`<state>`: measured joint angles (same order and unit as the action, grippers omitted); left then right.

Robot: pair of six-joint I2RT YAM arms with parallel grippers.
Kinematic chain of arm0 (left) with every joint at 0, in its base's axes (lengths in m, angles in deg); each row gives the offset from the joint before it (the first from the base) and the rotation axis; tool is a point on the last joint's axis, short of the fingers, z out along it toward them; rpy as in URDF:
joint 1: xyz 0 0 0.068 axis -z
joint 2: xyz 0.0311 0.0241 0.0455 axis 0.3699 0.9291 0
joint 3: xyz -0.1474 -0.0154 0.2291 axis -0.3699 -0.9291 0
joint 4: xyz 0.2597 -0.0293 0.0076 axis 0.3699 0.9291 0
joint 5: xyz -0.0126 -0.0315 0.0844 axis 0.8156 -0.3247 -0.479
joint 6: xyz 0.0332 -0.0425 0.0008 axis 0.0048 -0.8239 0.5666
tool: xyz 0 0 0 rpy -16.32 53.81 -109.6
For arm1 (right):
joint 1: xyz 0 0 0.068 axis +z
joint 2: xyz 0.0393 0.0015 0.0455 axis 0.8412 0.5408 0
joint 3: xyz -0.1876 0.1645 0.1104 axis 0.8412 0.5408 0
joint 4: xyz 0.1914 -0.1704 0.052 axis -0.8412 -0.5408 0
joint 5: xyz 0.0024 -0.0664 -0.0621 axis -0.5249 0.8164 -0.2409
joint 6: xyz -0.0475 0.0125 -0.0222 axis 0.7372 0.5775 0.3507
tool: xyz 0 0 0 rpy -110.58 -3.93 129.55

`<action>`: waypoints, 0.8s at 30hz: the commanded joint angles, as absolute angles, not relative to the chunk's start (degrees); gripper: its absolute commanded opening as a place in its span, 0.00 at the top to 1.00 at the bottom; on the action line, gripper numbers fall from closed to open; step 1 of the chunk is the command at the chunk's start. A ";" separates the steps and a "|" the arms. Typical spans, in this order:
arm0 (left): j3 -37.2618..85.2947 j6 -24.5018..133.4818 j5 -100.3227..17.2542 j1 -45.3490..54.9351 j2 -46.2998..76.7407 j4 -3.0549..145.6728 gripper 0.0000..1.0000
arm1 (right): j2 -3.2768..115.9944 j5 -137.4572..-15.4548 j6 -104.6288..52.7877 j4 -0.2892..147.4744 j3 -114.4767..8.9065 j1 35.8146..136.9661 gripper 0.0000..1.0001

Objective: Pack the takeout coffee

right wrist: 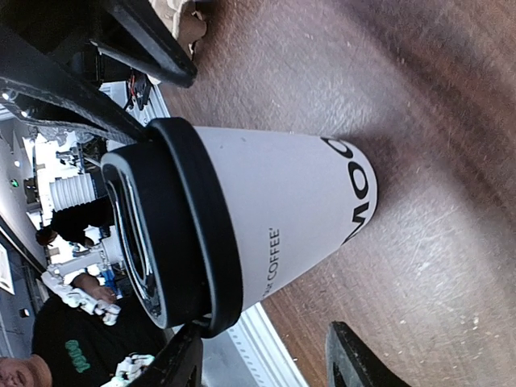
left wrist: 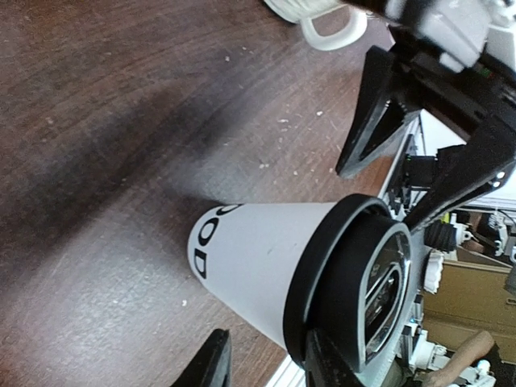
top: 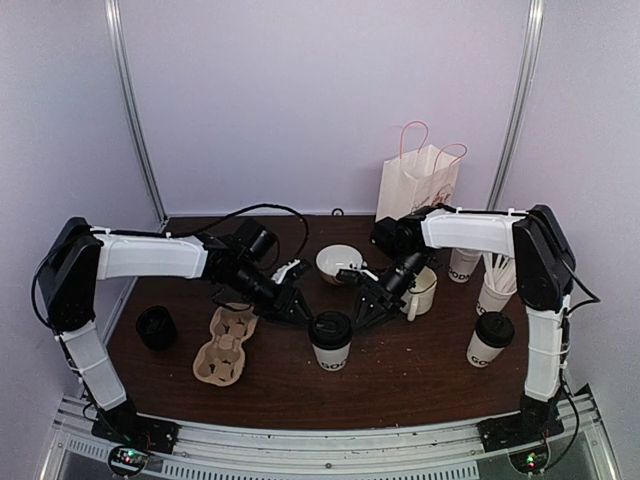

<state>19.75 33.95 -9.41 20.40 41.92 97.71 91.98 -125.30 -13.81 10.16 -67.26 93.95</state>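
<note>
One takeout coffee cup, white with black lettering and a black lid, stands upright at the table's front centre; it also shows in the left wrist view and the right wrist view. A second takeout cup stands at the front right. My left gripper is open just left of the centre cup, its fingertips beside the lid. My right gripper is open just right of that cup, its fingertips short of it. Neither holds anything.
A cardboard cup carrier lies left of the centre cup. A black object stands at the far left. Behind are a white bowl, a white mug, a paper bag and a cup of stirrers.
</note>
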 commanded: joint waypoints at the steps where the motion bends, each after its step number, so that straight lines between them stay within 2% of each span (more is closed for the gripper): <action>1: 21.68 36.45 -16.14 20.46 40.82 104.06 0.66 | 91.95 -122.57 -10.37 11.95 -68.81 94.00 0.47; 5: 24.76 35.10 -12.53 20.48 41.07 102.12 0.61 | 90.84 -124.60 -8.98 11.26 -68.92 94.00 0.44; 14: 28.66 36.00 -10.21 20.46 41.42 103.06 0.58 | 90.11 -124.72 -7.57 9.82 -70.03 93.74 0.43; 20: 28.93 38.04 -10.26 20.48 40.69 103.73 0.49 | 87.16 -122.55 -4.98 8.84 -69.78 93.73 0.32; 24: 31.31 39.44 -9.70 20.44 42.73 104.44 0.45 | 83.61 -120.96 -8.17 14.11 -64.45 94.19 0.24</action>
